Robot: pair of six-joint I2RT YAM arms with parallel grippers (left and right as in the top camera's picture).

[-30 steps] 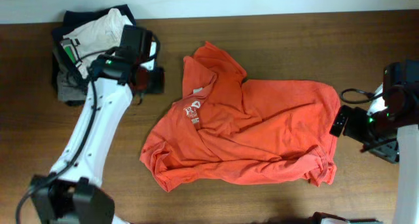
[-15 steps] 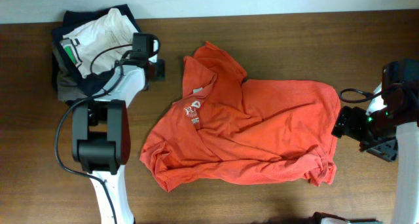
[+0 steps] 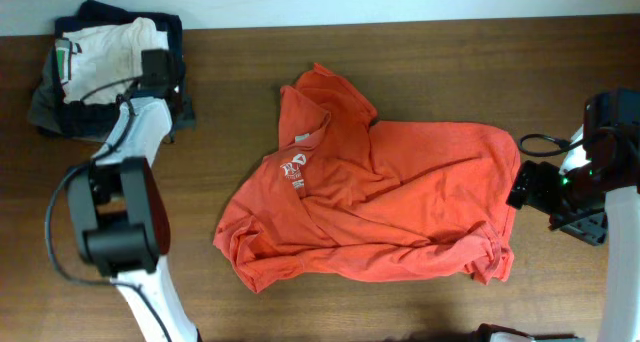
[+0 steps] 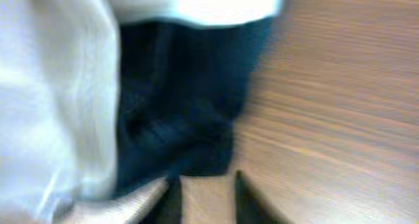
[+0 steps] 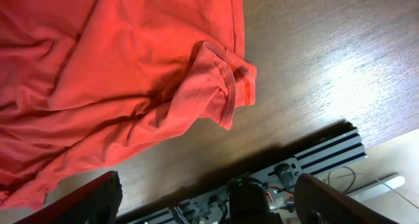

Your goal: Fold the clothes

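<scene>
Left hand (image 3: 157,67) farther from T-shirt (image 3: 380,197)

Dark brown wood-grain table (image 3: 420,62); a pale wall (image 3: 400,2) runs along its far edge.

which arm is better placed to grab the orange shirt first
Right. The right gripper hangs open just beside the edge of the T-shirt, with a sleeve in its wrist view. The left gripper is away at the folded stack.
</scene>
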